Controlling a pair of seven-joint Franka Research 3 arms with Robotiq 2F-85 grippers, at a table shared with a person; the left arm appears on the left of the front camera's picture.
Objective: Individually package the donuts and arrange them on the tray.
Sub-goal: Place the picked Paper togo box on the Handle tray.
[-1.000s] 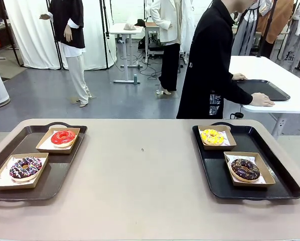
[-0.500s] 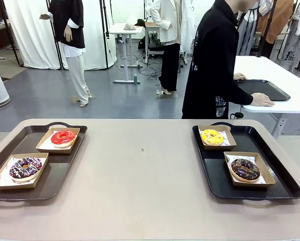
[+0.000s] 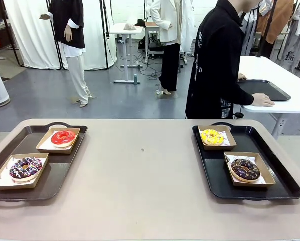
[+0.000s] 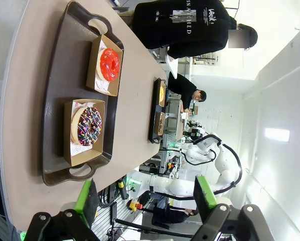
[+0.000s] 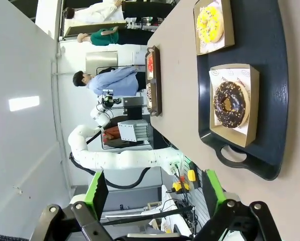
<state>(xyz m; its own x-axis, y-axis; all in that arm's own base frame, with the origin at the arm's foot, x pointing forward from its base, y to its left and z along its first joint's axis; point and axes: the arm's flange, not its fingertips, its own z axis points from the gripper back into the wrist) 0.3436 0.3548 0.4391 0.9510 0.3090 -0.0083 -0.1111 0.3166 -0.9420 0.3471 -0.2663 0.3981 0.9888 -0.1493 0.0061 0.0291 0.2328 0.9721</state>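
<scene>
We see both grippers hanging with jaws spread, holding nothing: the left gripper (image 4: 146, 201) and the right gripper (image 5: 155, 193). On the left tray (image 3: 64, 165) the purple donut (image 3: 25, 167) sits near and the red donut (image 3: 63, 137) far, each in a cardboard boat. On the right tray (image 3: 283, 183) the chocolate donut (image 3: 245, 169) is near, the yellow donut (image 3: 212, 136) far. Beyond the table stands a person (image 3: 217, 60).

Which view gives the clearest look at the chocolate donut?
The right wrist view: the chocolate donut lies close and unobstructed in its cardboard tray. The front view shows it smaller, at an angle. The left wrist view shows it only tiny and edge-on.
</scene>
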